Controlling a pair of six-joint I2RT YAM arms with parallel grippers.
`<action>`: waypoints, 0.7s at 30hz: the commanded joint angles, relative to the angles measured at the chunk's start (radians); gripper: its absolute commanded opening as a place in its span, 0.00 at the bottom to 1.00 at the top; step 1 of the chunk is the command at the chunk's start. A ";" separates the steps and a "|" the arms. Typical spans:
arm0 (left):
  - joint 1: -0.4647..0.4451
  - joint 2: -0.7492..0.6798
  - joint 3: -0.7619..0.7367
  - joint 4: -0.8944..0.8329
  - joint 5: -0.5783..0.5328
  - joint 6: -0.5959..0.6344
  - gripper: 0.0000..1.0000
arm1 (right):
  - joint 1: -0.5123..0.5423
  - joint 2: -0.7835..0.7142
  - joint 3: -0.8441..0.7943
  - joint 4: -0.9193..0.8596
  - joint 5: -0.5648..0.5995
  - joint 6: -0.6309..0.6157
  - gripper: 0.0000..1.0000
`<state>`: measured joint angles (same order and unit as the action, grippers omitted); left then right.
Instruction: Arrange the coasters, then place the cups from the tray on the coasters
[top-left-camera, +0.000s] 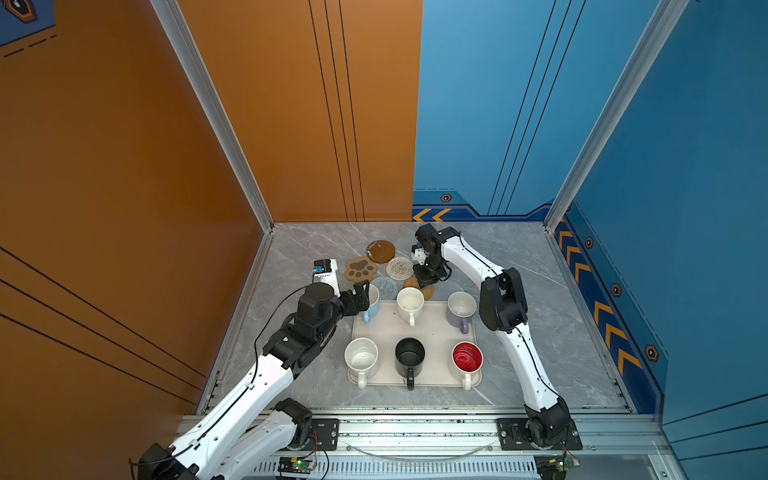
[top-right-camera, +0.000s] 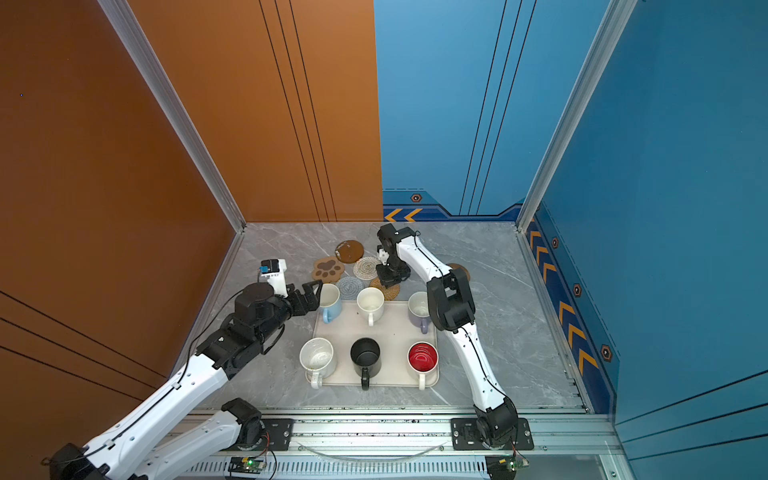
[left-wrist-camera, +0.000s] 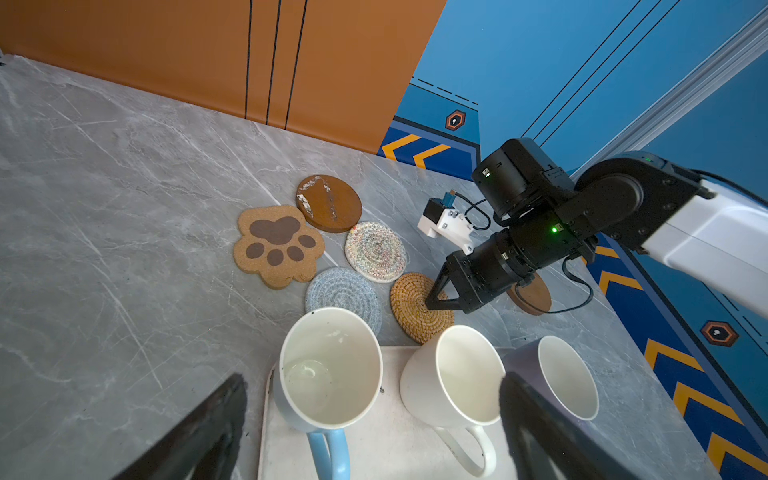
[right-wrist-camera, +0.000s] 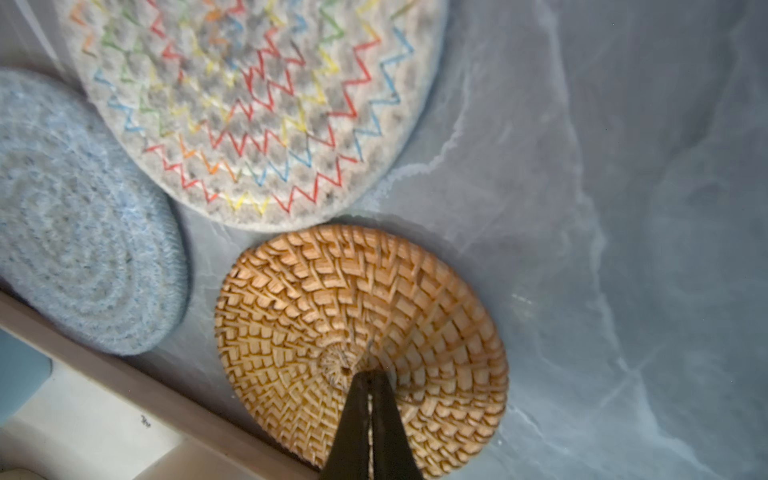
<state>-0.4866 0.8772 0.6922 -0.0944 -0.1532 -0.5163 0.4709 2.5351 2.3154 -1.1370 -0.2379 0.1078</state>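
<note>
Your right gripper (right-wrist-camera: 368, 376) has its two fingers pressed together, with nothing between them. Their tips rest on the golden rattan coaster (right-wrist-camera: 353, 299), close to its centre. This coaster lies flat on the table (top-left-camera: 540, 332), just beside the far edge of the tray (top-left-camera: 432, 332). Near it you see the grey-blue woven coaster (top-left-camera: 385, 287) and the white woven coaster (top-left-camera: 399, 268). The paw coaster (top-left-camera: 361, 269) and one brown disc (top-left-camera: 380, 251) lie further back. The second brown disc (left-wrist-camera: 534, 297) lies apart from the group, partly hidden by the right arm.

Your left gripper (top-left-camera: 362, 291) stands wide apart and holds nothing. It hangs by the light blue mug (left-wrist-camera: 332, 365) at the far left corner of the tray.

All six mugs stand upright on the tray. The cream-white mug (top-left-camera: 410, 305) and lavender mug (top-left-camera: 461, 309) share the far row with the blue one. The speckled white mug (top-left-camera: 361, 357), black mug (top-left-camera: 409, 356) and red-inside mug (top-left-camera: 467, 357) fill the near row.
</note>
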 joint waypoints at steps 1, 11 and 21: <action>-0.012 -0.001 0.031 0.019 0.000 0.006 0.95 | -0.028 0.042 0.012 -0.053 0.042 0.007 0.01; -0.012 0.025 0.035 0.035 -0.002 0.008 0.96 | -0.097 0.053 0.015 -0.061 0.071 0.010 0.00; -0.012 0.080 0.072 0.037 0.021 0.018 0.95 | -0.156 0.069 0.025 -0.061 0.093 0.022 0.00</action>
<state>-0.4866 0.9440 0.7273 -0.0696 -0.1528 -0.5152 0.3328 2.5473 2.3379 -1.1530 -0.2070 0.1116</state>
